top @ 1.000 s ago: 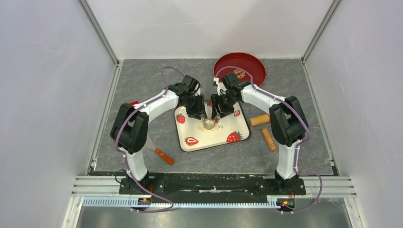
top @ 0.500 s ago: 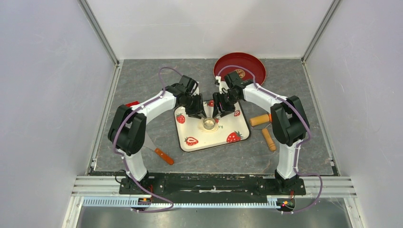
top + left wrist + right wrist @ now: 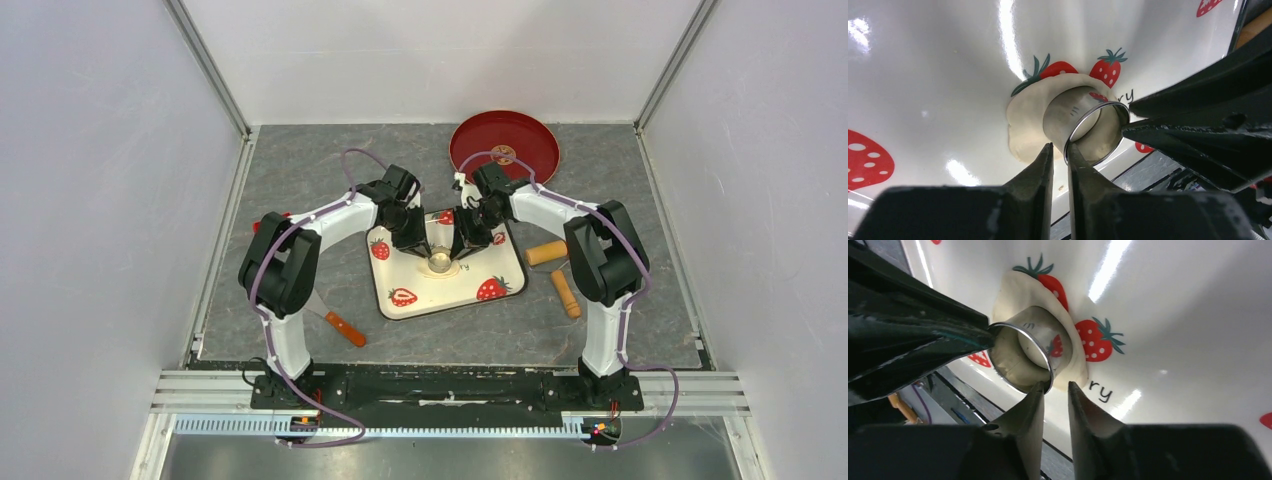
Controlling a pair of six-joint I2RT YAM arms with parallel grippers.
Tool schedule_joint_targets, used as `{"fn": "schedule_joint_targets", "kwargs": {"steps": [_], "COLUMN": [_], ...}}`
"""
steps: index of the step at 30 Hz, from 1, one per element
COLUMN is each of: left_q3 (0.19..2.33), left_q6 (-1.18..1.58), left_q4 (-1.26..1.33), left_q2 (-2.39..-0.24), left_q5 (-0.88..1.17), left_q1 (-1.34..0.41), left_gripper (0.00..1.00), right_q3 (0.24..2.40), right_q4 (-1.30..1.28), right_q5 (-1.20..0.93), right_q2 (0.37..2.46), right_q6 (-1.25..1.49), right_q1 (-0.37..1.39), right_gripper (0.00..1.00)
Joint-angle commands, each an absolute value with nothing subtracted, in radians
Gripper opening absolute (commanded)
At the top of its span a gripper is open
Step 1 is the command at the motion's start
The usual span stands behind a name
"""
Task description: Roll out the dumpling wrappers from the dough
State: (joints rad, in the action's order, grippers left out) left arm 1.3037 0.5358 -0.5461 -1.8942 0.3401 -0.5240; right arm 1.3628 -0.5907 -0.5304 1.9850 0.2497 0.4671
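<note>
Top external shows the left pincer (image 3: 425, 248) and the right pincer (image 3: 462, 244) tilted down toward each other, tips almost meeting, over a white strawberry-printed board (image 3: 440, 296). A small metal ring cutter (image 3: 440, 262) stands just below and between their tips. Left wrist view: the dough (image 3: 1023, 120), a flattened pale cream patch, lies on the board straight ahead of the left pincer's tips, and the ring stands upright on it, with more dough showing inside its bore. The left pincer's two fingers (image 3: 1045, 160) stand only a thin slit apart, with the ring's near rim at that slit, against the inner edge of one tip; I cannot tell whether the rim is actually pinched. From the far side, the right pincer's dark fingers reach the ring's opposite rim. Right wrist view: the right pincer's fingers are slightly apart, the gap between them showing bare board and dough; one fingertip is at the ring's near rim on its inner side, the other hangs free beside it. A red plate (image 3: 470, 135) sits on the table beyond the right pincer, apart from the board. Two wooden sticks (image 3: 547, 252) lie off the board on that pincer's outer side, well apart from it. An orange-handled tool (image 3: 340, 326) lies well behind the left pincer, nearer the arm's base
</note>
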Motion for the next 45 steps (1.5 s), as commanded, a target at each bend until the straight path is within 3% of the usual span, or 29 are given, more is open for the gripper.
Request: {"fn": "schedule_joint_targets", "kwargs": {"steps": [1, 4, 8, 25, 27, 34, 40, 45], "left_q3": [1.307, 1.310, 1.301, 1.290, 1.313, 1.398, 1.425, 1.361], "left_q6": [0.528, 0.526, 0.522, 0.519, 0.519, 0.529, 0.556, 0.582], "left_q4": [-0.542, -0.543, -0.547, -0.552, -0.565, -0.587, -0.573, -0.525], "left_q2": [-1.924, -1.946, -1.961, -1.944, -1.938, -1.857, -1.796, -1.746], "left_q5": [0.324, 0.324, 0.306, 0.290, 0.302, 0.321, 0.373, 0.386], "left_q1": [-0.524, -0.523, -0.524, -0.525, -0.525, -0.523, -0.523, -0.512], "left_gripper": [0.14, 0.02, 0.02, 0.02, 0.04, 0.38, 0.45, 0.48], "right_q3": [1.347, 1.342, 1.335, 1.337, 1.375, 1.518, 1.592, 1.550], "right_q4": [-0.560, -0.560, -0.567, -0.620, -0.634, -0.702, -0.725, -0.708], "right_q5": [-0.540, -0.539, -0.523, -0.495, -0.508, -0.531, -0.572, -0.580], "right_q2": [2.008, 2.019, 2.030, 2.035, 2.029, 2.000, 1.976, 1.953], "right_q6": [0.248, 0.252, 0.254, 0.229, 0.232, 0.251, 0.281, 0.274], "right_q1": [0.466, 0.466, 0.467, 0.467, 0.466, 0.466, 0.460, 0.431], "right_gripper": [0.18, 0.08, 0.00, 0.01, 0.05, 0.40, 0.59, 0.64]}}
